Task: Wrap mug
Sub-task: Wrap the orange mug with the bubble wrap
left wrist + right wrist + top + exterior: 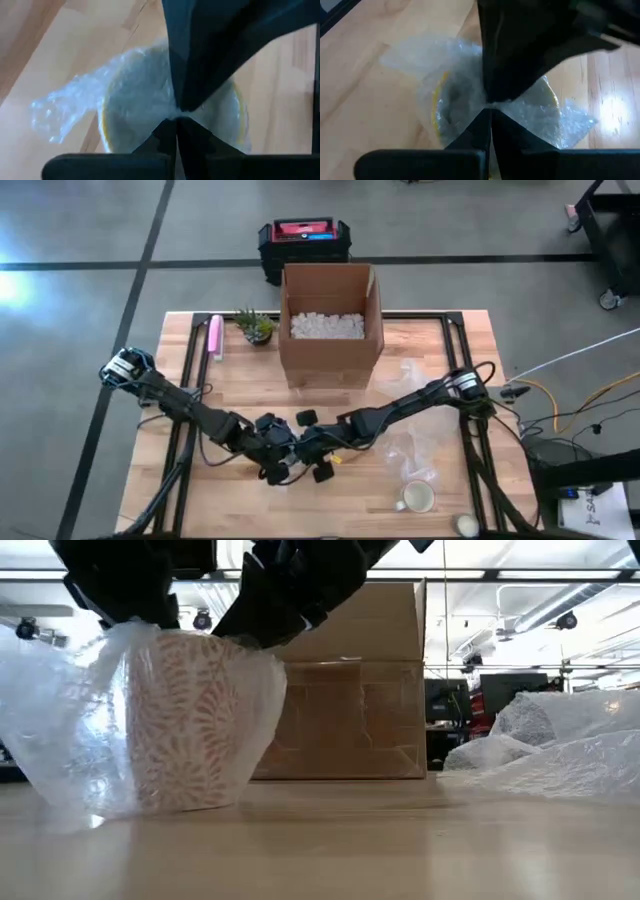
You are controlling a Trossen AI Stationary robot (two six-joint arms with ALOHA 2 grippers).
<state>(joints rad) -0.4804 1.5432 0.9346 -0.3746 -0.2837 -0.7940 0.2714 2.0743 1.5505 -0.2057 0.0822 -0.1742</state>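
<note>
Bubble wrap [60,710] covers a patterned mug [190,720] standing upright on the wooden worktop [440,340], towards its near edge and left of centre in the high view. From table height, the mug shows a pale leaf-like pattern through the clear film, which bulges out to either side and gathers at the rim. Both tools meet directly above it. The left tool [176,119] comes in from the worktop's left side, its fingers pressed together on the film gathered over the mug's mouth. The right tool [489,107] reaches across from the right side, and its fingers are likewise pinched together on the wrap at the same spot, tip to tip with the other arm. Each wrist view shows the mug's yellowish rim beneath the plastic, with loose film spreading onto the wood beside it.

Behind the mug stands an open cardboard box [330,330] holding white packing peanuts [326,326]. A small potted plant [256,326] and a pink object [215,337] lie to the left of the box. More loose bubble wrap [420,445] lies on the right part of the worktop, with a second, unwrapped mug [417,497] near the front edge. A black and red case [303,238] sits on the floor beyond the worktop.
</note>
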